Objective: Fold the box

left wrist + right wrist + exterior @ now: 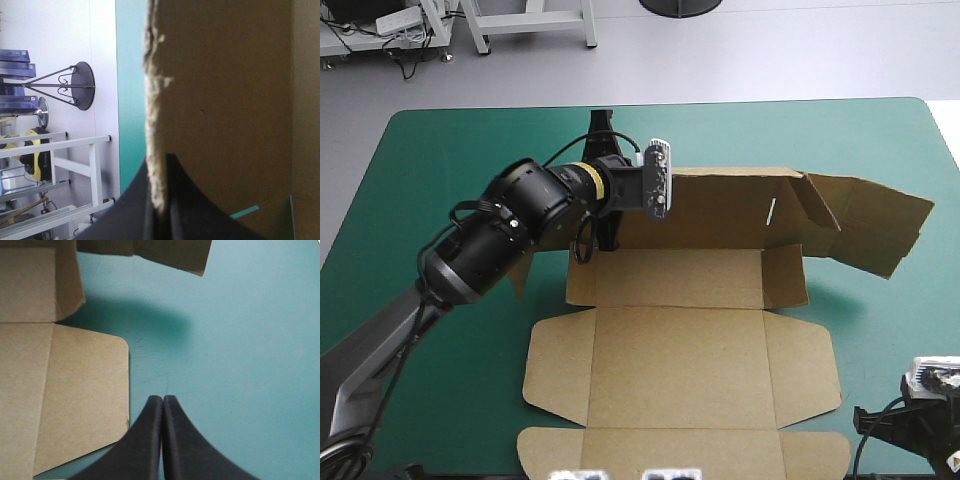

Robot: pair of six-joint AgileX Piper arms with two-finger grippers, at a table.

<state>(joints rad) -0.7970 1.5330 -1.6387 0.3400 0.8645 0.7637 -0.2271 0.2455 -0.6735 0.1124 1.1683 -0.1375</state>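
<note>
The left end effector [160, 167] is clenched on the box [680, 275]. Its two black fingers are almost together, and the rough edge of the brown board stands between them. It grips the top edge of the raised back wall, left of its middle.

The box lies near the middle of the counter [440, 150]. Its back wall is standing, the right-hand flap [870, 225] sticks out to the right and hangs above the teal-green cover, and the lid panel [675, 350] lies flat toward the near edge.

I judge that the step in hand is the raising and folding of the back wall, and the box seems about half formed. The next move probably calls for folding this wall's upper part forward along its crease without tearing the edge. The right-hand flap needs the same afterwards.

The left arm reaches forward from the left, with its wrist turned so that the fingers stand one beyond the other. The right end effector [163, 400] is clenched on nothing. It is over bare cover near the right corner of the near edge, just beside the lid's rounded side flap.
</note>
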